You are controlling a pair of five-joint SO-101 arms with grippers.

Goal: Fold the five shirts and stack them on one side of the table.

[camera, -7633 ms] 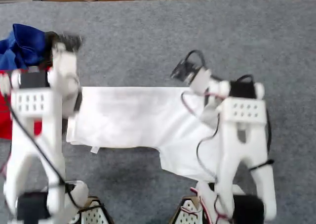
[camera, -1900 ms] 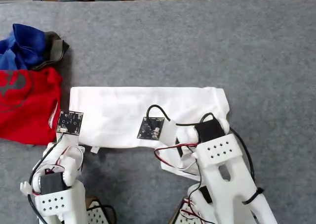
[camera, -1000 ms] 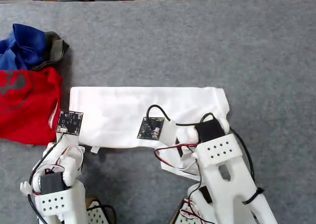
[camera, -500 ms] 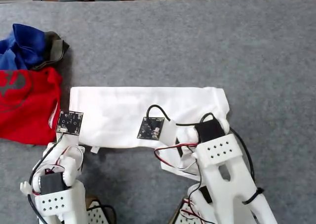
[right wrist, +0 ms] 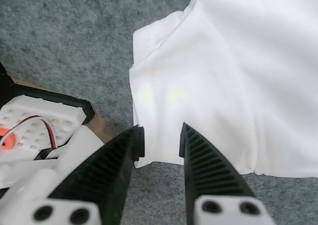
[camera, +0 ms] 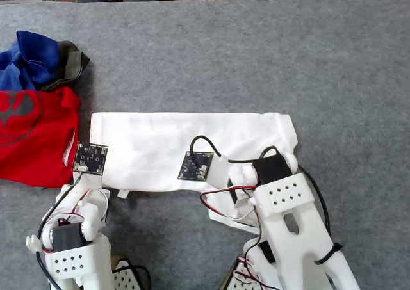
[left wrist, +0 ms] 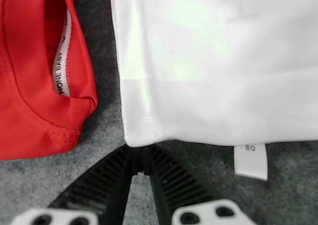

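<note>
Blue shirt bunched well off the white shirt's far-left corner, a dark shirt against it. Red shirt just beside the white shirt's left edge, a thin strip of grey table between. Left gripper at the white shirt's near-left corner, jaws closed together; can't tell if cloth is pinched. White shirt lies flat as a long band mid-table, size tag at its near edge. Right gripper over its near-right flap, jaws narrowly apart, cloth showing between.
</note>
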